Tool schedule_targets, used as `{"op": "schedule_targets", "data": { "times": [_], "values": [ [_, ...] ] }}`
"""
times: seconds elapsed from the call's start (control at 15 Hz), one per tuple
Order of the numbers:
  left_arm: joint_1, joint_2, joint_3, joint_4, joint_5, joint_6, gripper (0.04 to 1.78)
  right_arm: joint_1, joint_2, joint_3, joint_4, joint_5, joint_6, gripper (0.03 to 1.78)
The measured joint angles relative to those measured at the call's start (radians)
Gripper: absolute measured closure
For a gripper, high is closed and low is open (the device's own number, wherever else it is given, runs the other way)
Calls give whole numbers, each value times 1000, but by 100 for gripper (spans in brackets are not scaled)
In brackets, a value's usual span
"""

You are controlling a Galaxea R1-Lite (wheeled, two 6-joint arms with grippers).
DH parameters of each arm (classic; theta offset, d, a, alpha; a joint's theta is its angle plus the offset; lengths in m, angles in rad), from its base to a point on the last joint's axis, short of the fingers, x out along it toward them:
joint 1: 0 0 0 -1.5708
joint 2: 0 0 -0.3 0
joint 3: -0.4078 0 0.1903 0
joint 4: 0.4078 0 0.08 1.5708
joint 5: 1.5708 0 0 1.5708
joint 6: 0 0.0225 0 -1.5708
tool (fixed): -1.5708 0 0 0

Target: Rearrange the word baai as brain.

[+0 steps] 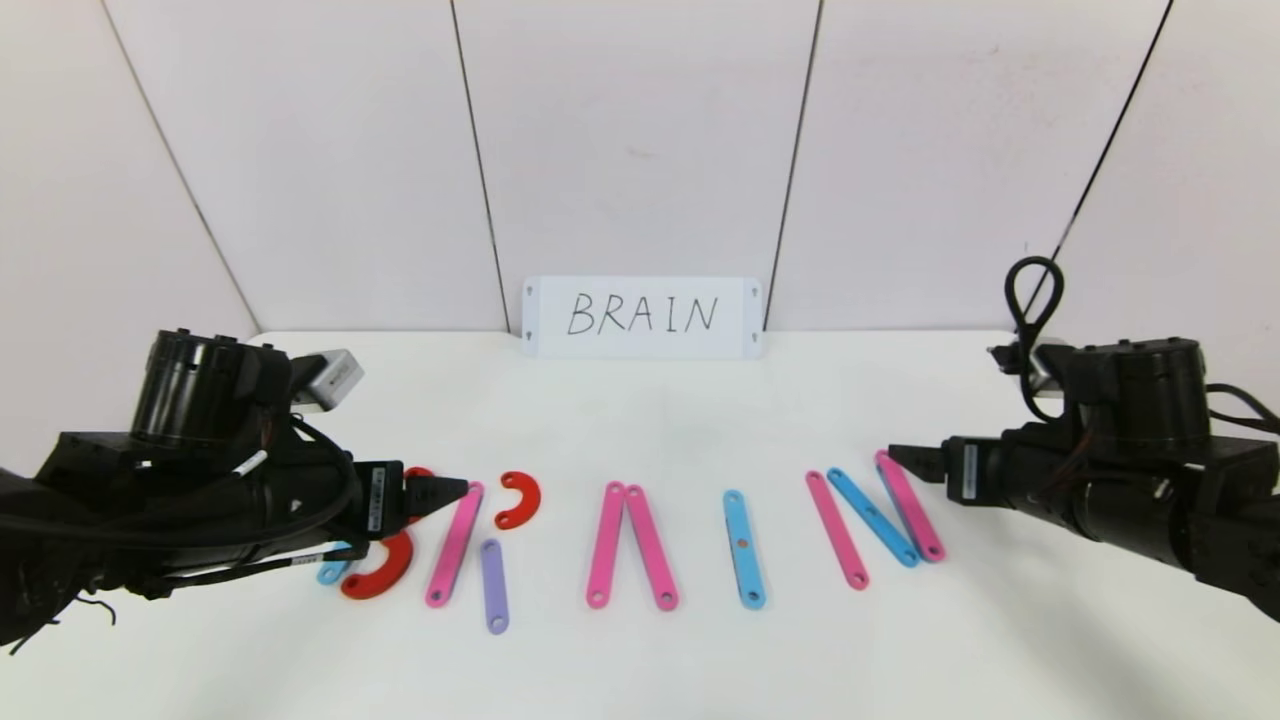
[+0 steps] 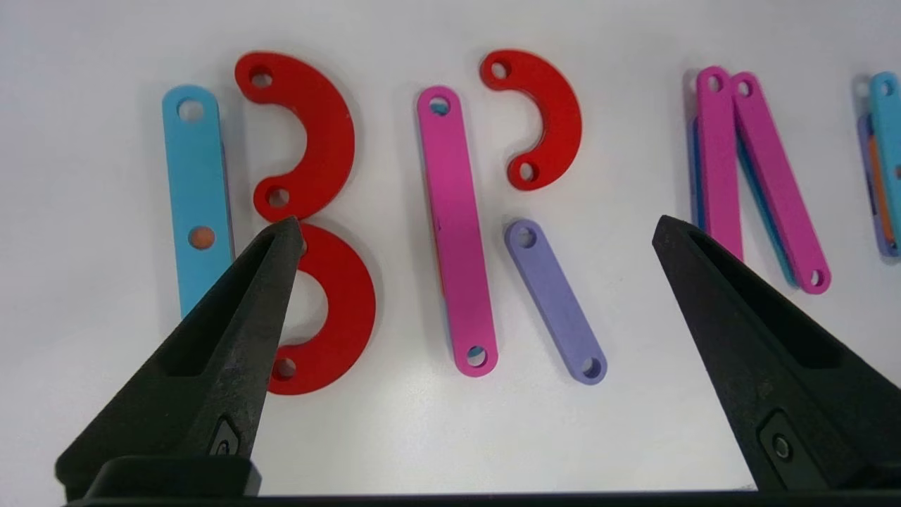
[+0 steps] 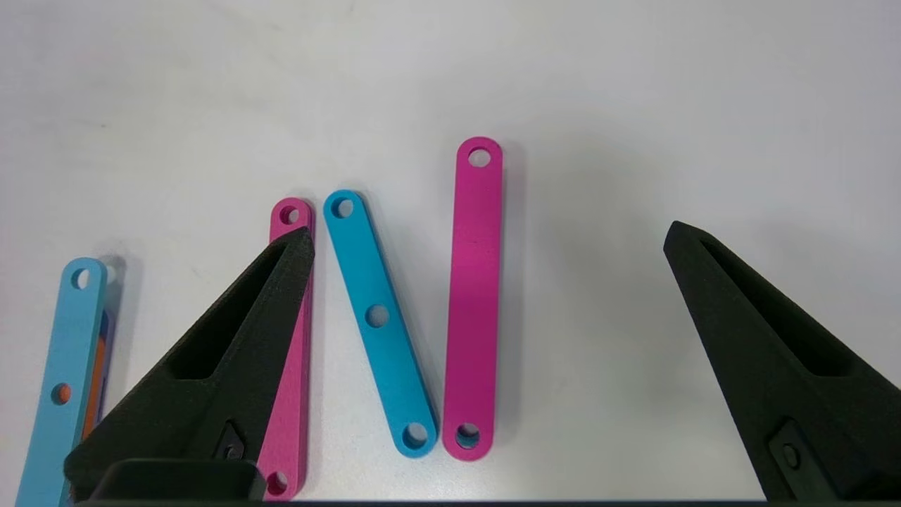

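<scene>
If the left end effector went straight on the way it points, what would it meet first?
Likely the upright pink strip of the R: the open left end effector points toward it with its tip just short of the strip's top, though its height above the table is unclear.

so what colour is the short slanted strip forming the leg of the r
Purple: the short slanted strip lies below the red curve, clearest in the left wrist view.

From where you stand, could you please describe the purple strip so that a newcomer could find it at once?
Start at the white BRAIN card and drop to the row of letters on the table. In the second letter from the robot's left, the purple strip forms the slanting leg: the row's only uncovered purple piece, shorter than the strips nearby.
</scene>
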Motion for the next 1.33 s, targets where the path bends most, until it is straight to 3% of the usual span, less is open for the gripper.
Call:
{"op": "schedule_targets", "data": {
  "times": [0.27, 0.6, 0.93, 1.2, 1.33],
  "values": [
    [19, -145, 54, -36, 0, 52, 8, -6, -218, 4, 188, 13, -14, 7],
    [24, -474, 158, 11, 4, 137, 8, 5, -593, 35, 473, 19, -21, 7],
    [26, -846, 191, 275, 36, 211, 8, 12, -995, 71, 770, 17, -65, 7],
    [26, -1090, 176, 513, 104, 241, 8, -5, -1232, 89, 877, 8, -86, 7],
    [30, -1168, 162, 593, 183, 242, 8, -67, -1296, 87, 904, 0, -87, 7]
  ]
}}
